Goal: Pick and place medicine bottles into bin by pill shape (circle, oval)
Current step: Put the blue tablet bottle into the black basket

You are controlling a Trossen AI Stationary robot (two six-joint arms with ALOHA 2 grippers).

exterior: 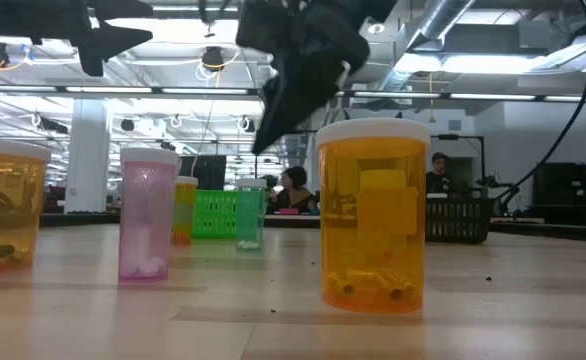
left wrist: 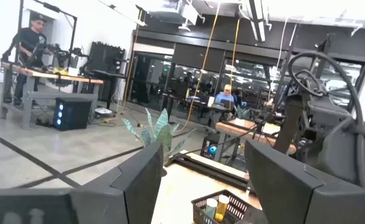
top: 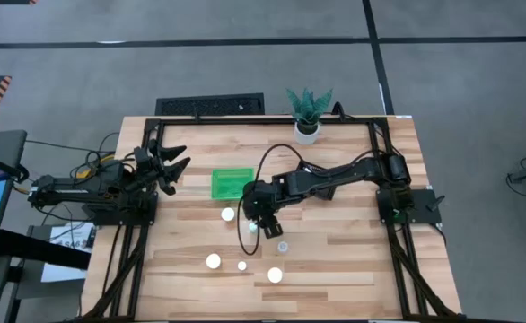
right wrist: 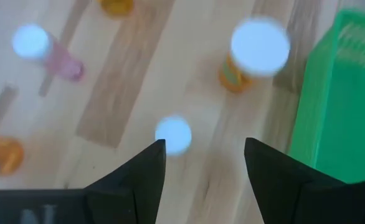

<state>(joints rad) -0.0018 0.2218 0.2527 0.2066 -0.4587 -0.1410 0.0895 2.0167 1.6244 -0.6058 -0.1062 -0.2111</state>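
White-capped bottle stands below the right gripper's parted fingers.

No text, label wording, brand, number or sign can be read in any of the views. The wide orange translucent plastic bottle with a white cap carries a yellowish label panel on its front, but nothing legible shows on that panel. The narrow pink translucent bottle with a white cap, standing to the left of the orange bottle in the low view, shows no printing either. The black strip beyond the far edge of the light wooden worktop bears a small white mark that is too small to make out.
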